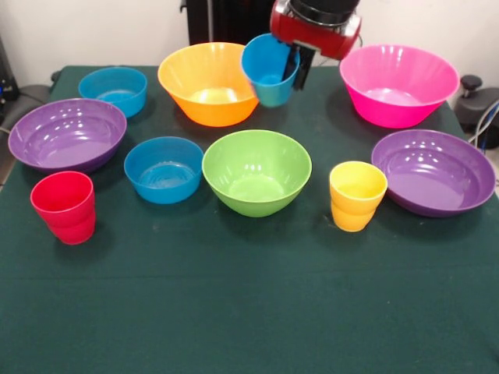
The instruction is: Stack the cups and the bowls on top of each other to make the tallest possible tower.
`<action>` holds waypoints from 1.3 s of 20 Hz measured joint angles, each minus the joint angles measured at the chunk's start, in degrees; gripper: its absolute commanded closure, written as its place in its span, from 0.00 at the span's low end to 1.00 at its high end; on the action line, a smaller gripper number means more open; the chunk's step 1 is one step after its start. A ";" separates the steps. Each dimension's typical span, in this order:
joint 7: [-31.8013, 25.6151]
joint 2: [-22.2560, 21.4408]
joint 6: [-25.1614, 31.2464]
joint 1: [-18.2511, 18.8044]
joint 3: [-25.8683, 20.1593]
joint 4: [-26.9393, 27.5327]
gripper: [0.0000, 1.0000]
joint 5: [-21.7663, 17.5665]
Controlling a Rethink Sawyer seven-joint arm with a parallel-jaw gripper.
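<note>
My gripper (295, 68) comes down from the top and is shut on the rim of the blue cup (267, 72), which hangs tilted above the table beside the orange bowl (207, 82). One finger (290, 66) is inside the cup. The pink bowl (398, 83) stands at the back right. The lime green bowl (256, 171) is in the middle. Two small blue bowls (114, 88) (164, 168) stand at the left. Two purple bowls (66, 133) (433, 171) sit at the sides. The red cup (65, 206) and yellow cup (356, 195) stand upright near the front.
The dark green table cloth (249, 304) covers the table. The robot's black pedestal (226, 19) stands at the far side.
</note>
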State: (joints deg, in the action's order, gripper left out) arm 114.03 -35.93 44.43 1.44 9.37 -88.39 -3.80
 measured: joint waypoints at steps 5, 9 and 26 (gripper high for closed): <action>0.00 2.16 -2.01 0.23 0.04 5.82 1.00 -2.60; 0.00 4.00 -3.91 0.45 0.04 10.63 1.00 -4.56; 0.00 6.70 -19.21 1.79 1.10 17.06 1.00 -10.85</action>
State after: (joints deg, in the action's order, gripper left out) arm 114.03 -29.24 25.22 3.22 10.47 -71.33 -14.65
